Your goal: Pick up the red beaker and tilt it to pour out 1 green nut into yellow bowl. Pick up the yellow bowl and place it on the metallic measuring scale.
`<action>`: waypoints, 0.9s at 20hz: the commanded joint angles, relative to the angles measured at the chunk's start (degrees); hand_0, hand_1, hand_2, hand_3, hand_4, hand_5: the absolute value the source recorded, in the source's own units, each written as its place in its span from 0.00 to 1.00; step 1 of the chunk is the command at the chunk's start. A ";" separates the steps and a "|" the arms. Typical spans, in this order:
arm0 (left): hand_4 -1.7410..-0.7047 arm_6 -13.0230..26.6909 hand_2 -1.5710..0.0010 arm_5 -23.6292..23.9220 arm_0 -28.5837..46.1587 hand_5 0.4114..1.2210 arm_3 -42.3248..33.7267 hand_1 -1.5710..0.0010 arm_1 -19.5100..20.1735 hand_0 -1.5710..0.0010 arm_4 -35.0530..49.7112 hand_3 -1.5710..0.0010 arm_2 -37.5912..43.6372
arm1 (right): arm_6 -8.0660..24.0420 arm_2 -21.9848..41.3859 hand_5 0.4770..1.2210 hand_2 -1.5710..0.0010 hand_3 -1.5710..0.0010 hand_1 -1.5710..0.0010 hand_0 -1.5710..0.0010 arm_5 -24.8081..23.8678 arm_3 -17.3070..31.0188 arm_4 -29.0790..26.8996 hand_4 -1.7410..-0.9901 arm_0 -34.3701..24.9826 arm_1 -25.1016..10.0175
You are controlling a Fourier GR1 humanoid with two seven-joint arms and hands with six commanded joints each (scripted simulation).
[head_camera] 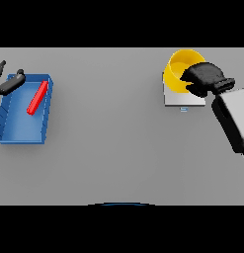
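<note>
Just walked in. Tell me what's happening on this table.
The right hand is curled over the rim of the yellow bowl, which sits on the metallic scale at the far right. The left hand hovers open at the far left, over the corner of a blue tray. A red beaker lies tilted inside that tray. No green nut is visible.

Even, moderately bright light is falling across the grey table (118,148), with no hot spots or glare showing anywhere on it. Shadows are nearly missing; only a faint darker edge is lying under the metallic measuring scale (183,100). The yellow bowl (179,69) is shading darker on its inner wall beside the right hand (205,79). The blue tray (24,129) is looking darker on its rim than on its floor.
</note>
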 commanded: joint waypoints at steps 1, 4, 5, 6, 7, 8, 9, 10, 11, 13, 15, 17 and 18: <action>0.85 -0.28 1.00 0.21 -0.23 0.48 -0.09 1.00 -0.09 1.00 -0.40 1.00 -0.33 | -0.77 -0.23 1.00 0.10 0.16 0.00 0.00 -0.57 1.45 0.05 0.00 -0.02 0.05; 0.85 0.03 1.00 0.08 0.37 0.49 -0.81 1.00 0.17 1.00 -0.08 1.00 -0.07 | -0.93 -0.70 1.00 0.12 0.13 0.00 0.00 -1.32 3.55 0.05 0.00 0.50 1.02; 0.86 0.98 1.00 -0.09 -0.42 0.49 -0.61 1.00 0.00 1.00 -0.01 1.00 -0.19 | -0.79 -0.57 1.00 0.12 0.12 0.00 0.00 -1.48 3.94 0.41 0.00 0.49 1.20; 0.86 1.21 1.00 -0.30 -0.60 0.48 -0.46 1.00 0.03 1.00 0.04 1.00 -0.22 | -1.21 -0.66 1.00 0.12 0.11 0.00 0.00 -1.78 4.71 0.66 0.00 0.18 1.29; 0.86 1.12 1.00 -0.28 0.09 0.48 -0.84 1.00 0.03 1.00 0.33 1.00 -0.01 | -0.25 -0.64 1.00 0.12 0.11 0.00 0.00 -1.81 5.49 1.07 0.00 -0.19 1.85; 0.86 0.95 1.00 -0.33 -0.09 0.47 -0.57 1.00 0.23 1.00 0.21 1.00 0.05 | -0.37 -0.93 1.00 0.12 0.10 0.00 0.00 -2.02 7.00 1.25 0.00 -0.92 2.31; 0.87 0.75 1.00 -0.17 -0.25 0.47 -0.34 1.00 0.20 1.00 0.08 1.00 0.06 | -0.19 -0.99 1.00 0.12 0.10 0.00 0.00 -1.86 7.35 1.28 0.00 -0.90 2.63; 0.87 0.55 1.00 -0.51 -0.29 0.46 -0.46 1.00 0.38 1.00 0.37 1.00 0.20 | -0.94 -1.14 1.00 0.13 0.08 0.00 0.00 -1.45 6.72 0.91 0.00 -0.59 2.39; 0.87 0.81 1.00 -0.79 -0.09 0.46 -0.59 1.00 0.40 1.00 0.30 1.00 -0.07 | -1.27 -1.38 1.00 0.11 0.12 0.00 0.00 -0.99 6.35 0.74 0.00 -0.29 1.91; 0.87 0.96 1.00 -0.66 -0.55 0.45 -0.03 1.00 0.25 1.00 -0.03 1.00 -0.26 | -0.03 -1.50 1.00 0.15 0.29 0.09 0.01 -0.25 5.82 0.92 0.08 0.26 2.27; 0.87 0.10 1.00 -0.67 0.13 0.45 -0.18 1.00 -0.14 1.00 0.39 1.00 -0.19 | 0.23 -2.52 0.80 0.36 0.48 0.28 0.15 0.55 5.96 -0.08 0.20 -0.10 2.39; 0.87 0.71 1.00 -0.60 -0.56 0.44 0.53 1.00 0.08 1.00 0.08 1.00 -0.11 | 1.03 -3.57 0.66 0.55 0.63 0.48 0.40 1.59 6.20 -1.22 0.27 -0.12 2.56; 0.87 0.05 1.00 -0.74 -0.37 0.44 0.42 1.00 0.03 1.00 0.47 1.00 0.08 | 0.91 -3.97 0.60 0.63 0.70 0.57 0.52 2.35 6.35 -1.76 0.30 -0.34 2.45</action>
